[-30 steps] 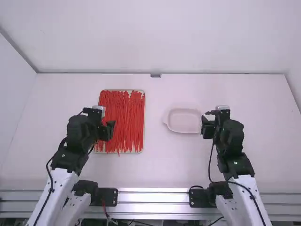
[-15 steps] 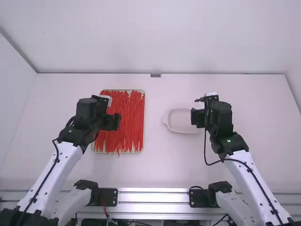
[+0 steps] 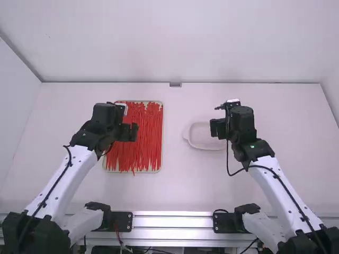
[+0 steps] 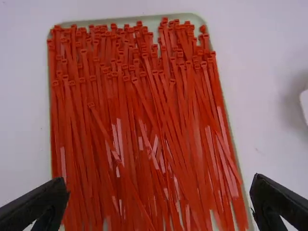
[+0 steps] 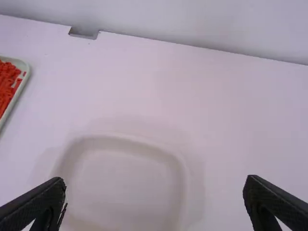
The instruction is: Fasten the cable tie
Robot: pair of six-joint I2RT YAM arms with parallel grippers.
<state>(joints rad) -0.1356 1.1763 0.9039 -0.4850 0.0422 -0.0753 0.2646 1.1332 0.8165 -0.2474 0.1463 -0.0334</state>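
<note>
White dish on white table

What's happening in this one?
Two robot arms are at the start of a cable-tie job. The left gripper hangs open over the tray heaped with red cable ties, holding nothing. The right gripper, also open and empty, hangs above the empty white dish beside the tray. No tie has been picked up yet.

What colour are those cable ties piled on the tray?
The cable ties are bright red-orange, clearest in the left wrist view.
</note>
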